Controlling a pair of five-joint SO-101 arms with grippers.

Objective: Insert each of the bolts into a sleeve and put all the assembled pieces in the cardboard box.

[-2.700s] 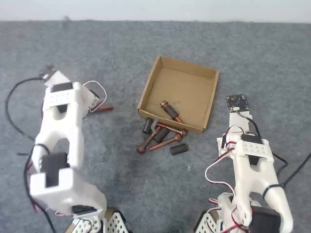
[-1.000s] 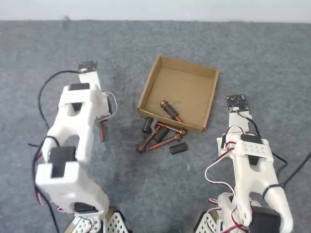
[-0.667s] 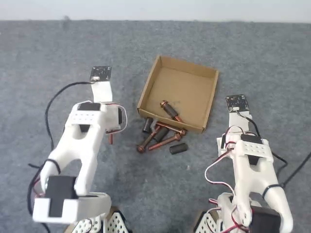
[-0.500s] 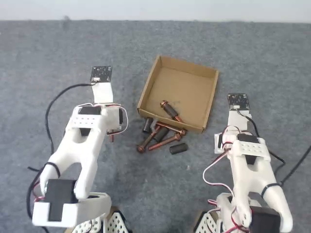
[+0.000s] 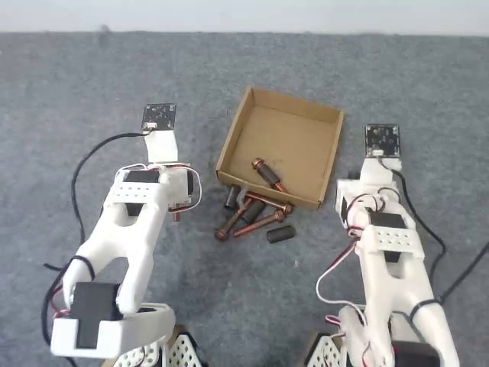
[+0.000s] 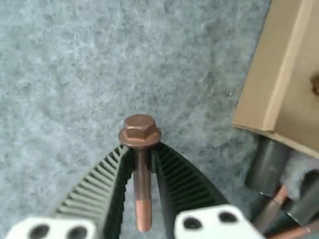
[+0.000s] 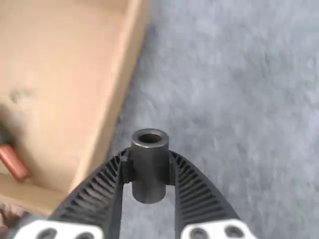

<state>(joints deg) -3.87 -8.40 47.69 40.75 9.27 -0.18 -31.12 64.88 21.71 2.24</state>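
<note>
1. The left gripper (image 6: 141, 149) has its ribbed jaws drawn in to a narrow gap. They clamp the shank of a copper-coloured hex-head bolt (image 6: 142, 199) just under the head, with the threaded end lying back between the jaws. The bolt looks rigid and dense, with a smooth round shank that could swivel in the grip. A hold close to the head seems firmest, and it leaves the thread free for mating.
2. The right gripper (image 7: 148, 159) is closed across the middle of a dark grey cylindrical sleeve (image 7: 148, 179), bore end clear. The sleeve looks hard, light and slick, so a mid-wall hold should keep the opening free.
3. A loose pile of bolts and sleeves (image 5: 252, 210) lies on the grey carpet (image 5: 92, 84) between the arms, against the near wall of the box. These are round and likely to roll.
4. The open brown cardboard box (image 5: 294, 138) holds one bolt-and-sleeve piece (image 5: 267, 174). I cannot tell whether that piece is fully seated.
</note>
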